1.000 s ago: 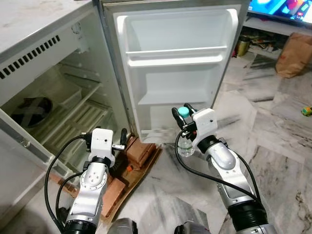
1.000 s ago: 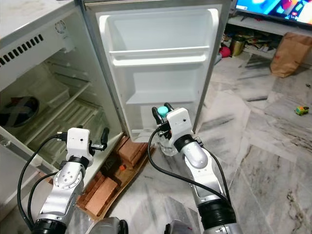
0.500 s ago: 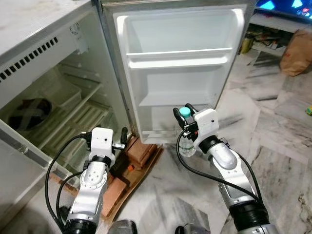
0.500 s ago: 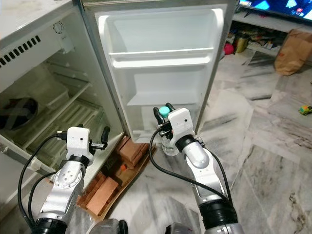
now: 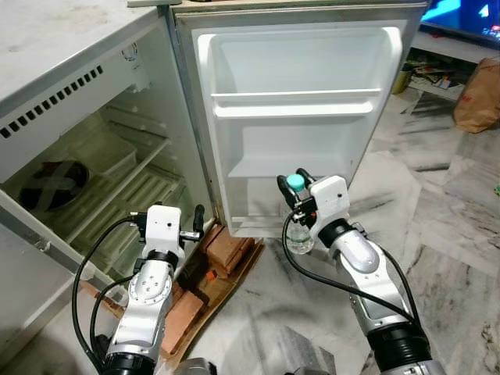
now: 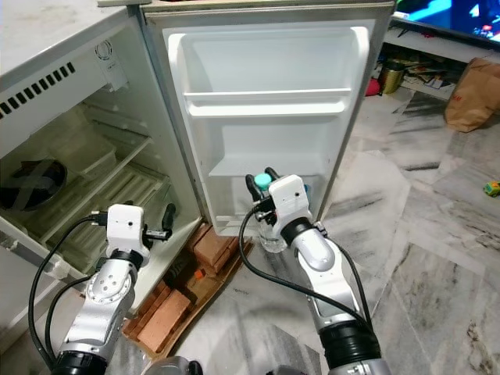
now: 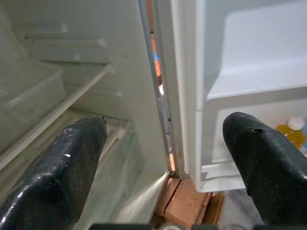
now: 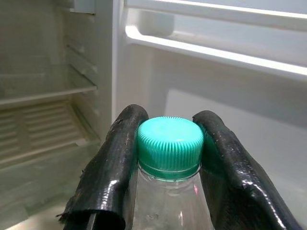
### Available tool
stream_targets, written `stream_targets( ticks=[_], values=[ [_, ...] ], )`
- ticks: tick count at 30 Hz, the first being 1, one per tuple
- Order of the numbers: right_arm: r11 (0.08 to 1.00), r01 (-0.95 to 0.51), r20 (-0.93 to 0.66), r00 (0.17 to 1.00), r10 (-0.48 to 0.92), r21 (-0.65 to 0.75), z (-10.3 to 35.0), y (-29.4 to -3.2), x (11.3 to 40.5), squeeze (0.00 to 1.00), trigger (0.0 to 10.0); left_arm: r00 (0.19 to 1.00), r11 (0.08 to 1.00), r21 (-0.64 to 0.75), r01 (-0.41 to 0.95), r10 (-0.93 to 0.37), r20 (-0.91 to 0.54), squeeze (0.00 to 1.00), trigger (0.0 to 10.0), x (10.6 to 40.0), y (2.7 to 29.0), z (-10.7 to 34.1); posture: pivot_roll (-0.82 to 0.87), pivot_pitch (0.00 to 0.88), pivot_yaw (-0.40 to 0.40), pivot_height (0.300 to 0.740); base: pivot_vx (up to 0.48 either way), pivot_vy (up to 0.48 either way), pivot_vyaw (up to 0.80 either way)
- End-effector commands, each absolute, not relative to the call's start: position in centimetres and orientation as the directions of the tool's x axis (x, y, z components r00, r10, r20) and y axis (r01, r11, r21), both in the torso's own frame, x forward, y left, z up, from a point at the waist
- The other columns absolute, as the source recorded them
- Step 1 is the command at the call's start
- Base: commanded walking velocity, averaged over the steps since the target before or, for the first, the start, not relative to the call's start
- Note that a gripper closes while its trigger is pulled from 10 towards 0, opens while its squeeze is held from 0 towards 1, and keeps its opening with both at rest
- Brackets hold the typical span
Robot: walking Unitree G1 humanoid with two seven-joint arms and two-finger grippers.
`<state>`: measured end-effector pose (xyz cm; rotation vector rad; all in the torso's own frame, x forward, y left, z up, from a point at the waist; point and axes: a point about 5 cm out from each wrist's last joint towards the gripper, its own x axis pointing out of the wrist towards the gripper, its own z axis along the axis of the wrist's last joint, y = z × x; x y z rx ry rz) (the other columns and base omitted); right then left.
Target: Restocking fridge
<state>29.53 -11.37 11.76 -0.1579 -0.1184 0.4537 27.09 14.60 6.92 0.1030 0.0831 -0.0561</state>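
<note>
A clear plastic bottle (image 5: 298, 237) with a teal cap (image 8: 169, 139) hangs upright in my right gripper (image 5: 294, 179), whose fingers are shut on its neck just below the cap. It is in front of the lowest shelf (image 5: 258, 224) of the open fridge door (image 5: 297, 133). A yellow bottle (image 7: 290, 132) with a white cap stands in that lowest door shelf. My left gripper (image 7: 163, 148) is open and holds nothing, low down by the front edge of the fridge body (image 5: 101, 195).
The fridge rests on red bricks (image 5: 228, 248) over a sheet of cardboard (image 5: 234, 273). A dark round object (image 5: 47, 181) lies deep in the fridge. A brown paper bag (image 5: 478, 98) and a low shelf with a screen (image 5: 465, 16) stand on the marble floor at the far right.
The whole picture has shifted a little, so the camera moved. Both arms keep their pose, and the right gripper still holds the bottle before the door.
</note>
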Motion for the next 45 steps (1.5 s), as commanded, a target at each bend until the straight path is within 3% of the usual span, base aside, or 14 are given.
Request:
stream_targets(
  ticks=[1, 19, 29, 38, 45],
  values=[
    [0.882, -0.435, 0.094, 0.885, 0.455, -0.180, 12.18, -11.20, 29.55, 0.00, 10.0, 0.996, 0.993, 0.103, 0.054, -0.046, -0.076, 0.00, 10.0, 27.02, 14.82, 7.13, 0.01, 0.092, 0.029, 0.740, 0.345, 0.000, 0.00],
    [0.881, -0.440, 0.090, 0.884, 0.460, -0.174, 12.04, -10.98, 29.33, 0.00, 10.0, 0.996, 0.994, 0.097, 0.043, -0.036, -0.078, 0.00, 10.0, 26.96, 15.03, 7.15, 0.02, 0.102, 0.035, 0.740, 0.314, 0.000, 0.00],
    [0.882, -0.440, 0.080, 0.886, 0.457, -0.168, 11.73, -11.03, 29.17, 0.00, 10.0, 0.995, 0.997, 0.074, 0.021, -0.014, -0.100, 0.00, 10.0, 26.86, 15.19, 6.97, 0.02, 0.107, 0.041, 0.740, 0.000, 0.000, 0.00],
    [0.880, -0.442, 0.080, 0.884, 0.460, -0.173, 11.75, -11.07, 29.08, 0.00, 10.0, 0.997, 0.995, 0.093, 0.039, -0.032, -0.073, 0.00, 10.0, 26.75, 15.19, 7.29, 0.02, 0.112, 0.038, 0.740, 0.188, 0.382, 0.00],
    [0.879, -0.443, 0.081, 0.883, 0.461, -0.174, 11.80, -11.00, 29.12, 0.00, 10.0, 0.997, 0.994, 0.097, 0.046, -0.039, -0.073, 0.00, 10.0, 26.58, 15.07, 7.24, 0.02, 0.113, 0.037, 0.740, 0.297, 0.000, 0.00]
  ],
)
